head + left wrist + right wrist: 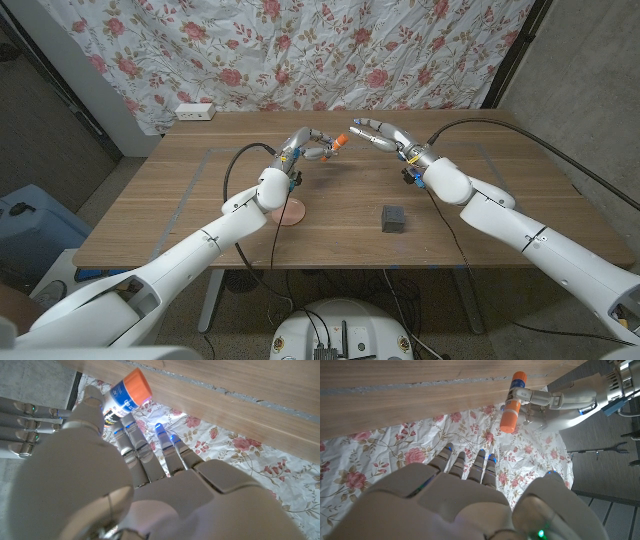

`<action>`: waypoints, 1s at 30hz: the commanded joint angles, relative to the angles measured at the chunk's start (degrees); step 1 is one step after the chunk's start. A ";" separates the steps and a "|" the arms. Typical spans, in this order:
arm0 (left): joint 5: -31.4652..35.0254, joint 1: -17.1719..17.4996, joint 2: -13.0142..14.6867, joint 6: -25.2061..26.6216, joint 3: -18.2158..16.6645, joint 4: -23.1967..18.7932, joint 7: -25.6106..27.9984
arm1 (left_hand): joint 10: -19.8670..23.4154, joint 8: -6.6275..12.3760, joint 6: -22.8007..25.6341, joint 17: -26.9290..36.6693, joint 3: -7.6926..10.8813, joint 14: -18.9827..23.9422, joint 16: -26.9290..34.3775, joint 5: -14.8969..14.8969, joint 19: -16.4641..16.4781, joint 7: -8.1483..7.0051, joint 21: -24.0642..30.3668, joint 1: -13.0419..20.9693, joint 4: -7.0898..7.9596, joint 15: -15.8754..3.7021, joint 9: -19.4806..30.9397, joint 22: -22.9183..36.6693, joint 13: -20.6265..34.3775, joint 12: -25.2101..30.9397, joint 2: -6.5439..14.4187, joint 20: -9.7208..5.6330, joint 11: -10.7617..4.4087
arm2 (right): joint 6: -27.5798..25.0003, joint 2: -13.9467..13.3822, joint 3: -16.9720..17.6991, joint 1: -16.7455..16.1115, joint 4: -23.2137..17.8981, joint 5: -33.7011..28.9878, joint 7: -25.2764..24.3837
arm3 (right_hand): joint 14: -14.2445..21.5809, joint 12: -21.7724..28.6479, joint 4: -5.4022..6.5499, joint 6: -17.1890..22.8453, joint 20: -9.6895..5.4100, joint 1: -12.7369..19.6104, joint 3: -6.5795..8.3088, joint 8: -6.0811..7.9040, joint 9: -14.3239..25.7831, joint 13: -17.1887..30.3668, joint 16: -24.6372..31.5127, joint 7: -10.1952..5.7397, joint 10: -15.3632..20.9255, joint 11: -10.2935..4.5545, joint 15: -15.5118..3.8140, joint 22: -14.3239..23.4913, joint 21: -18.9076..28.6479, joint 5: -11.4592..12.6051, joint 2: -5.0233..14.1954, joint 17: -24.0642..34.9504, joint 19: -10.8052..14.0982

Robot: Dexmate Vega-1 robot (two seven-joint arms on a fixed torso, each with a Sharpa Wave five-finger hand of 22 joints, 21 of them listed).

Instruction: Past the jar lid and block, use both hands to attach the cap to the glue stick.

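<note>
Left hand (303, 148) pinching capped glue stick (336, 145) aloft; right hand (383, 135) spread just beside, holding nothing. Keep stick steady, press orange cap (510, 420) straight on.

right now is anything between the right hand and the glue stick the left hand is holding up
Nothing visible is. The left hand holds the glue stick above the table, orange end toward the right hand, with open air between them. The block and jar lid lie nearer the robot, out of that path.
</note>
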 commanded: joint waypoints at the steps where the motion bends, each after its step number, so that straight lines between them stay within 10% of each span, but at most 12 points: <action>1: -0.22 0.15 -0.51 0.50 0.07 0.11 0.90 | 1.17 0.30 2.49 0.17 0.05 0.50 0.18 0.35 0.38 1.95 -0.08 -1.31 0.36 -5.69 0.66 0.17 0.32 0.23 3.91 0.03 -0.95 | -0.75 -0.02 -0.12 -1.56 -0.92 -2.53 -1.48 | -0.54 0.02 0.22 0.13 -0.26 -0.43 -0.02 0.40 0.06 0.18 -0.10 0.48 -0.52 -0.14 -0.02 0.28 0.09 -0.43 -0.19 0.00 -0.31; 30: -0.03 0.18 -0.91 0.47 0.40 0.18 1.78 | 1.18 0.30 2.55 0.17 0.02 0.53 0.19 0.36 0.41 1.99 -0.07 -1.31 0.35 -5.70 0.66 0.17 0.32 0.22 4.01 0.08 -0.93 | -2.40 -0.01 -1.80 -1.34 -2.68 -6.36 0.59 | -1.35 0.34 0.43 0.17 -0.55 -1.55 -0.12 0.55 0.05 0.15 -0.35 0.81 -0.60 -0.52 0.10 0.27 0.03 -0.82 0.77 -0.25 -1.25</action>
